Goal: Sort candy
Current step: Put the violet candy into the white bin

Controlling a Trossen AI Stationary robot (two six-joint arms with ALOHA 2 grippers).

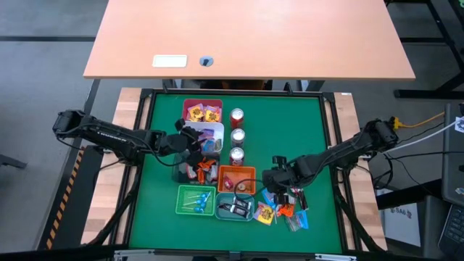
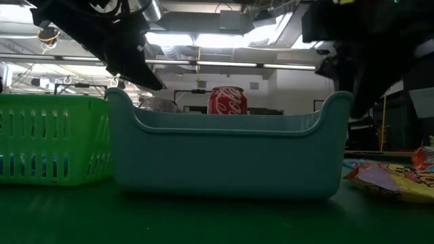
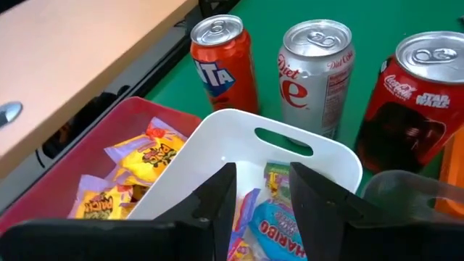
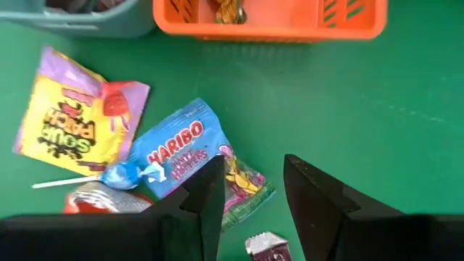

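We count three cans [image 3: 317, 69]: Fanta, Diet Coke, Coca-Cola Star Wars. Our left gripper [image 3: 262, 210] hangs with fingers apart, empty, over the white bin [image 3: 217, 156], a Haribo bag inside. Our right gripper [image 4: 250, 196], parted and empty, hovers above loose candy [image 4: 181, 148]: one Haribo, one Sour Patch, one blue lollipop.

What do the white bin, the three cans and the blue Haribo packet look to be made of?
White bin: smooth moulded plastic, going by its rounded rim and cut-out handle. Three cans: probably aluminium, with bare silver tops, pull tabs and glossy printed sides. Blue Haribo packet: thin printed film, seemingly plastic, shiny and crinkled at its sealed edge.
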